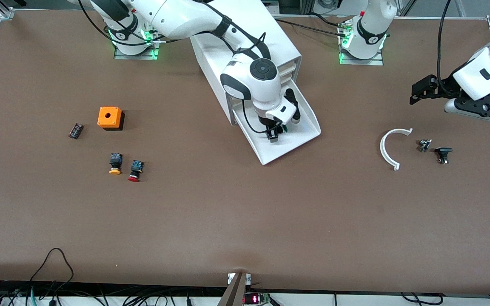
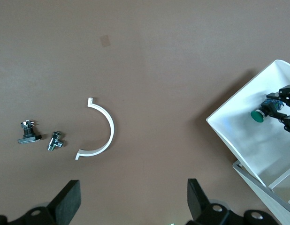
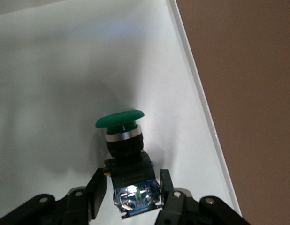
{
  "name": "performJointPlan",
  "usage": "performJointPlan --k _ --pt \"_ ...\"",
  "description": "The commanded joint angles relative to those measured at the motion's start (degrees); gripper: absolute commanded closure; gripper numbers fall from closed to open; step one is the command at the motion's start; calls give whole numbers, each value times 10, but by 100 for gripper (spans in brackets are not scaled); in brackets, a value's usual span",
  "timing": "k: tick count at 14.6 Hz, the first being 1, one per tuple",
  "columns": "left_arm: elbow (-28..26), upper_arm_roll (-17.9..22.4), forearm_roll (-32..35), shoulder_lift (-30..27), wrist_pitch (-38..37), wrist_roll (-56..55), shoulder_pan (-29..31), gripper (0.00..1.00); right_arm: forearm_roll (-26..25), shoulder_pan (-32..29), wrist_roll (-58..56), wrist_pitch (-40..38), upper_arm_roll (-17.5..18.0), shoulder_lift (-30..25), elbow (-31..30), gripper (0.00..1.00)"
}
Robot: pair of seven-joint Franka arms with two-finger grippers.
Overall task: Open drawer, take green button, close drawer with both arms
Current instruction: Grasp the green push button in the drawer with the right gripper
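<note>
We see the right gripper (image 1: 274, 135) lowered into the pulled-out wide white plastic drawer (image 1: 300, 138), its black fingers (image 3: 96, 190) closing around the black-and-blue body of the small green-capped button (image 3: 121, 123) just above the drawer's floor. The left gripper (image 2: 133, 204) waits with fingers apart over the brown bench (image 1: 228, 212) near the curved white plastic strip (image 2: 101, 129).

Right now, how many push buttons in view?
3. Green button in the open drawer, between the right gripper fingers. Yellow button and red button lie side by side toward the right arm's end.
</note>
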Motion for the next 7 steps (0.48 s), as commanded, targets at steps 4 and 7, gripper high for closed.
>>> performJointPlan --k 4,7 --pt "18 1 9 8 -14 -7 -1 0 -25 10 4 7 -3 4 15 72" --pt "18 1 9 8 -14 -7 -1 0 -10 11 2 -12 -18 -37 12 73"
